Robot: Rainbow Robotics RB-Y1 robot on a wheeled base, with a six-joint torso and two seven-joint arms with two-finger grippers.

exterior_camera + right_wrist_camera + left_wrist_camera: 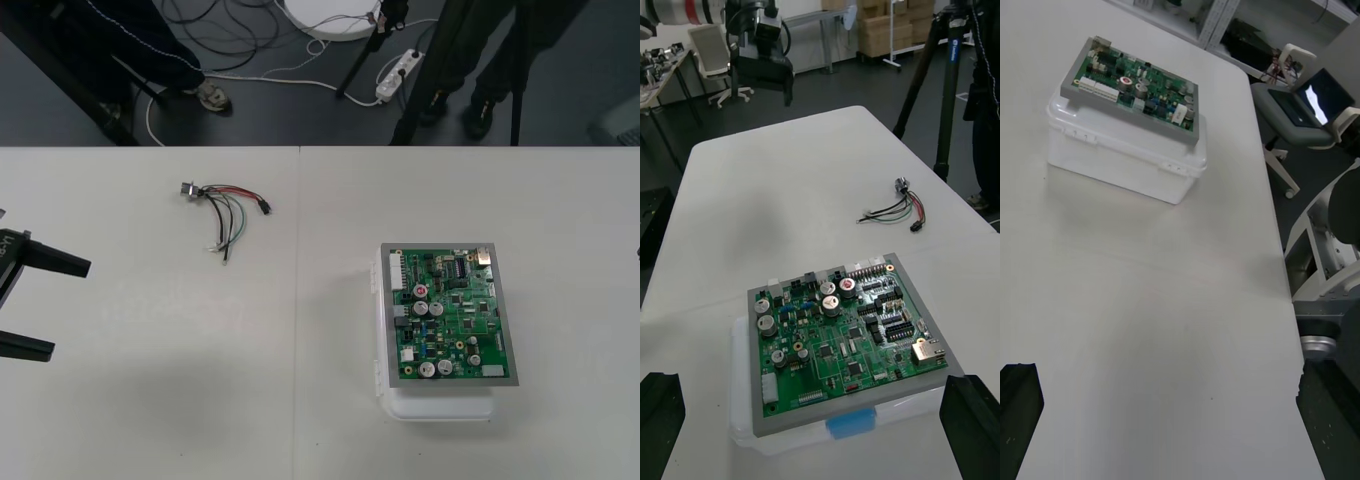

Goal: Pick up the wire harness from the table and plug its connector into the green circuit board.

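Reaching is best aimed at the wire harness (225,212), loose on the table (150,400), well apart from the green circuit board (452,312); the spread left claw (38,305) should be closed near its black plug (268,207). The right claw (816,386) is spread too.

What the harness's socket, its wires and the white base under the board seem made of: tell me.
Socket: likely bare metal, grey with a dull sheen, though small. Wires: thin red, black and green sheaths, probably plastic insulation. Base: seemingly milky white plastic, smooth and slightly glossy, with a moulded rim like a lidded box.
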